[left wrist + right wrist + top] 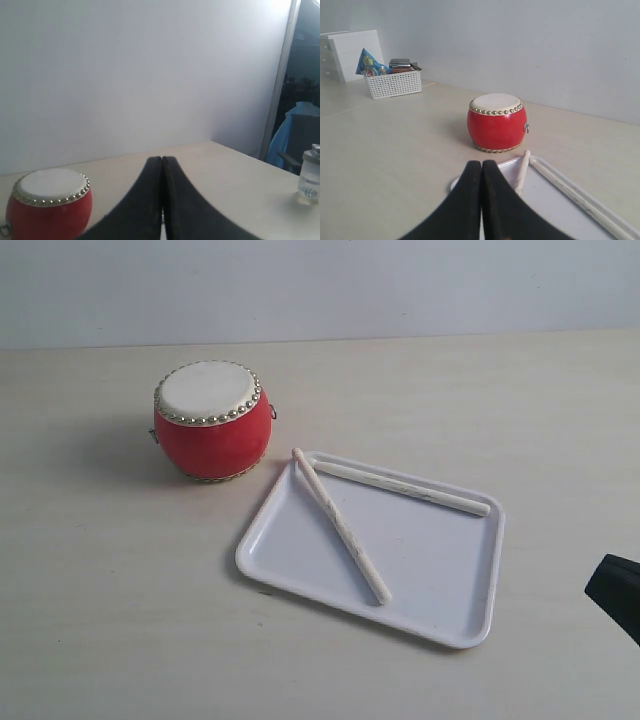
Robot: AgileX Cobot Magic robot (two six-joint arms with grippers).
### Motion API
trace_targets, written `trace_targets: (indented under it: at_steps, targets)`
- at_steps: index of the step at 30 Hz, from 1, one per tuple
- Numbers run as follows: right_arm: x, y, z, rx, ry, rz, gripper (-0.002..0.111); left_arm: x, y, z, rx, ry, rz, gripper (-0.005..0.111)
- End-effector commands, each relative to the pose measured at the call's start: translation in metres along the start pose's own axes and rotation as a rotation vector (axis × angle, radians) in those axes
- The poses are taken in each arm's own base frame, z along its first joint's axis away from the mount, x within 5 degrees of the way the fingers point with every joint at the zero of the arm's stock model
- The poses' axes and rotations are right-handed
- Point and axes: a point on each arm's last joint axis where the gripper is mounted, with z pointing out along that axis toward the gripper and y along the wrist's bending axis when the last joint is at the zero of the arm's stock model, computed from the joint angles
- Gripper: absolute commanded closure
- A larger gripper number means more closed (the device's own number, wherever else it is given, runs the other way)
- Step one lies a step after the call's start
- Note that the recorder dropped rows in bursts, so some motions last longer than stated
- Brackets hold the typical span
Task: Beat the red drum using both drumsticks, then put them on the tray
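- Squat, barrel-shaped, glossy red drum (212,422) with cream skin top and ring of metal studs: stands upright on the pale matte table (100,620). All positions below are given from it.
- Flat rectangular white plastic tray (430,560) with rounded corners and raised rim: on the table just beside the drum. One corner is turned toward the drum's base, with a narrow gap between; not touching.
- Two thin whitish-cream wooden drumsticks (340,525): both lie in the tray, neither held.
- First stick (352,545): runs diagonally across the tray floor. Its drum-side end rests over the rim at the corner nearest the drum.
- Second stick (400,487): lies along the rim that runs off from that same corner, away from the drum.
- The drum-side ends sit close together, making a V. Cannot tell whether they touch.
- Left gripper (161,159): black fingers pressed together, nothing between them; apart from the drum.
- Right gripper (481,162): black fingers pressed flat together, pinching nothing. The tray corner and stick ends lie between it and the drum.
- Black part (615,595) beyond the tray, well apart from the drum: the right gripper.
- White lattice basket (394,82) holding a blue packet (367,62): on the table, well apart from the drum.
- Clear capped bottle (310,175): well apart from the drum.
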Motion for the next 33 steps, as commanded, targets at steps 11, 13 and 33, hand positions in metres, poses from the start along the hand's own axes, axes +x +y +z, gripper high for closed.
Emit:
trace_targets:
  at_steps: [11,13,33]
  targets:
    - [0.001,0.000,0.000,-0.003,0.000,0.003,0.108,-0.001,-0.002,0.000,0.008,0.022,-0.152,0.107]
    - [0.001,0.000,0.000,-0.003,0.000,0.003,0.108,0.001,0.003,-0.001,-0.072,0.114,-0.187,0.107]
    - [0.001,0.000,0.000,-0.005,0.001,0.002,0.108,-0.001,0.040,-0.016,-0.547,0.181,-0.068,0.107]
